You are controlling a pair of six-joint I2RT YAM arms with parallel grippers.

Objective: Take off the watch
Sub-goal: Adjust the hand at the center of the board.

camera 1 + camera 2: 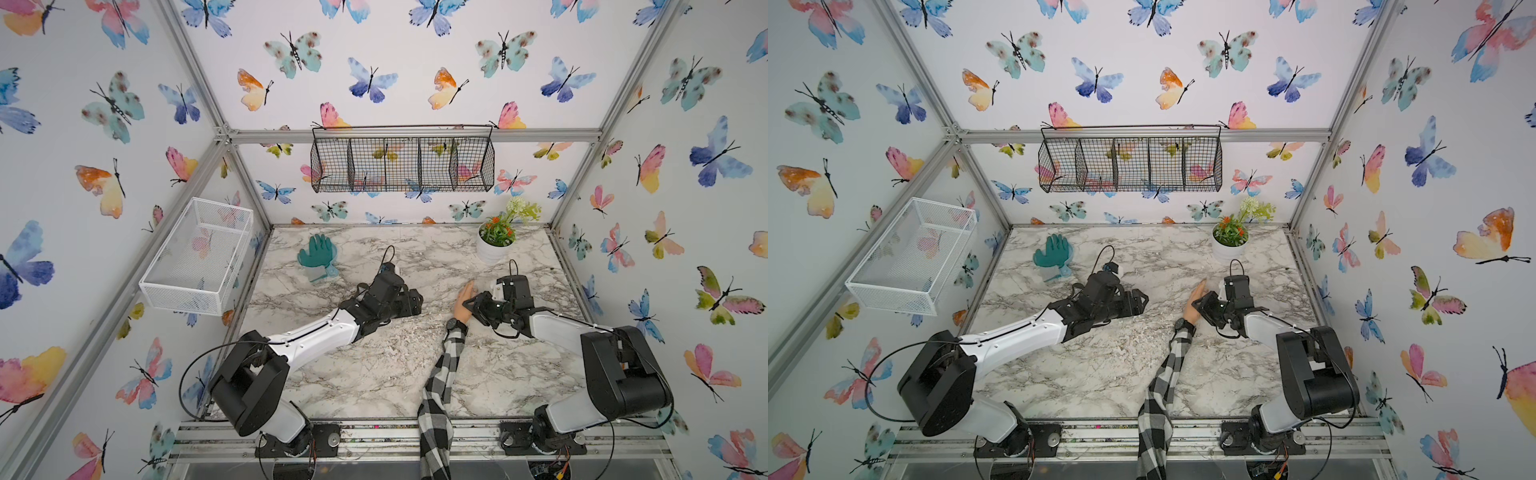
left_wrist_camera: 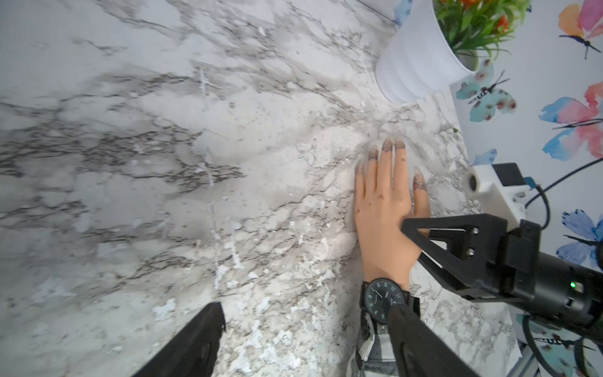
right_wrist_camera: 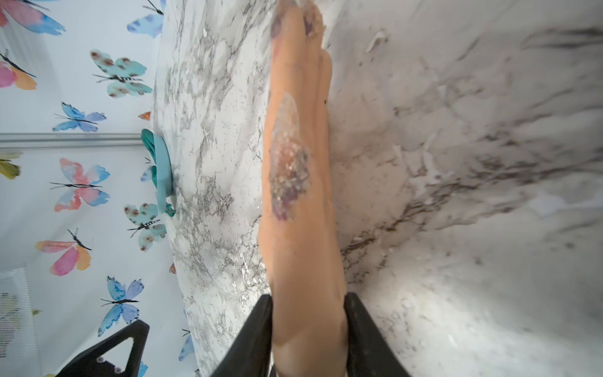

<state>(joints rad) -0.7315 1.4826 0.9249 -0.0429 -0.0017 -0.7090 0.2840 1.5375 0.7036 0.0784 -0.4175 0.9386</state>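
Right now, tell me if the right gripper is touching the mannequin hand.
Touching. The right wrist view shows the right gripper with its fingers pressed against both sides of the mannequin hand, no gap visible.

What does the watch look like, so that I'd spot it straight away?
On the marble table lies a black-and-white checked sleeve ending in a mannequin hand. The watch circles the wrist between them: black strap and the only round dial, dark with greenish numerals.

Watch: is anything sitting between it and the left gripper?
Nothing visible. Only bare table lies between the left gripper and the watch; the right gripper grips the mannequin hand from the opposite side.
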